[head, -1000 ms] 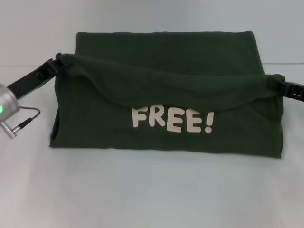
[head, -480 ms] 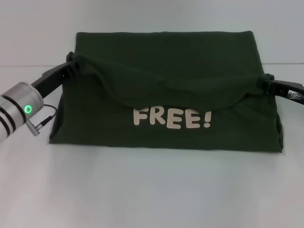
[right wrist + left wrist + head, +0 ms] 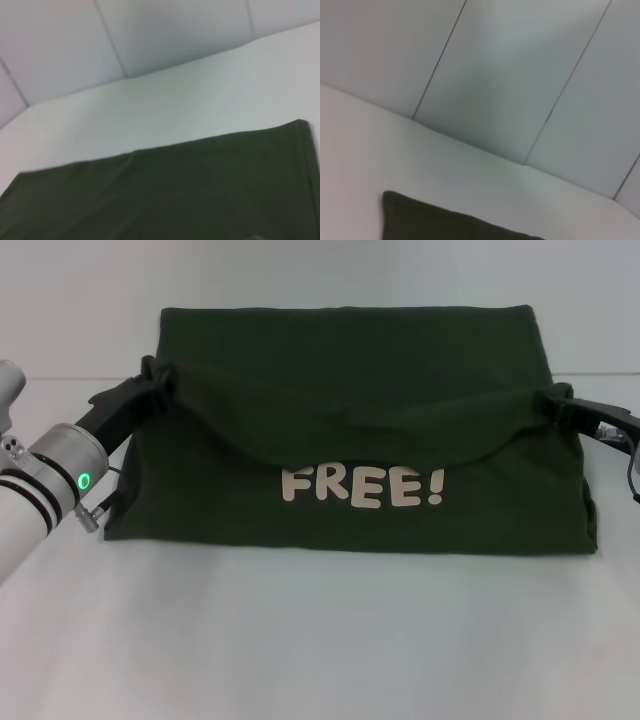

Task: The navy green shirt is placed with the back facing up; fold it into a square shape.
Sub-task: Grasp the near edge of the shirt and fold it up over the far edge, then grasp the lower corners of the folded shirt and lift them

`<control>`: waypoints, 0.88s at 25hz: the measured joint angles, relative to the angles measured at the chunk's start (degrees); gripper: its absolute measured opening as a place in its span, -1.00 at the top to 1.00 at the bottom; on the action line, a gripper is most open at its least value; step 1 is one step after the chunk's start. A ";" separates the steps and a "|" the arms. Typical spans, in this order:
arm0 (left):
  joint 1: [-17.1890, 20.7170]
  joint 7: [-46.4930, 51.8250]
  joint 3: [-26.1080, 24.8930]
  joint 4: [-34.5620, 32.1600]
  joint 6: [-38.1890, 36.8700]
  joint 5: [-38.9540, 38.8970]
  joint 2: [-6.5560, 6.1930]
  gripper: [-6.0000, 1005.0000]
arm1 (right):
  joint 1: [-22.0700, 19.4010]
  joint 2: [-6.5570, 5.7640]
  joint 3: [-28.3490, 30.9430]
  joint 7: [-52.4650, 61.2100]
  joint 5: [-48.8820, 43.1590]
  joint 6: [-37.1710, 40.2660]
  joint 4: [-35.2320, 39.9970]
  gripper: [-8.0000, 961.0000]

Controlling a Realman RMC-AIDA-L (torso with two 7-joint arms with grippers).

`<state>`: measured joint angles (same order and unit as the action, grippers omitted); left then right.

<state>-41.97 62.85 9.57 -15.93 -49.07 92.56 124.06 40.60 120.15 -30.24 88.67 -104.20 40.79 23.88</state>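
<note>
The navy green shirt [image 3: 350,360] lies on the white table, its near part lifted and carried back over itself so the white "FREE!" print [image 3: 362,487] faces me. My left gripper [image 3: 152,380] is shut on the raised hem at the left corner. At the right corner my right gripper [image 3: 558,403] is shut on the same hem, which sags in a curve between the two. The left wrist view catches only a dark corner of the shirt [image 3: 420,220]. In the right wrist view the flat far part of the shirt [image 3: 175,195] fills the lower area.
White table [image 3: 320,640] spreads in front of the shirt and to both sides. A panelled pale wall [image 3: 520,75] stands behind the table's far edge. My left arm's silver wrist with a green light [image 3: 70,475] hangs over the table at the left.
Both grippers have carried the held hem farther toward the back and inward. The fold now covers more of the shirt, and the left arm's silver wrist has moved farther into view.
</note>
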 joint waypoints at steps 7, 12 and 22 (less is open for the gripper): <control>0.90 -4.38 -0.14 1.68 0.13 -6.17 0.21 0.34 | -0.48 -0.24 0.01 0.59 1.96 -0.30 -0.41 0.49; 1.67 -4.33 -0.08 1.93 -0.28 -7.83 0.22 0.14 | 0.01 -0.25 -0.03 0.55 2.13 -0.04 -0.73 0.15; 6.90 25.43 11.91 -7.02 -5.55 4.40 -2.02 -0.54 | -4.66 -2.42 -0.07 14.55 1.59 10.11 2.44 -0.70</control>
<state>-35.07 88.28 21.48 -22.94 -54.62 96.96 122.04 35.94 117.72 -30.32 103.21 -102.61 50.91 26.32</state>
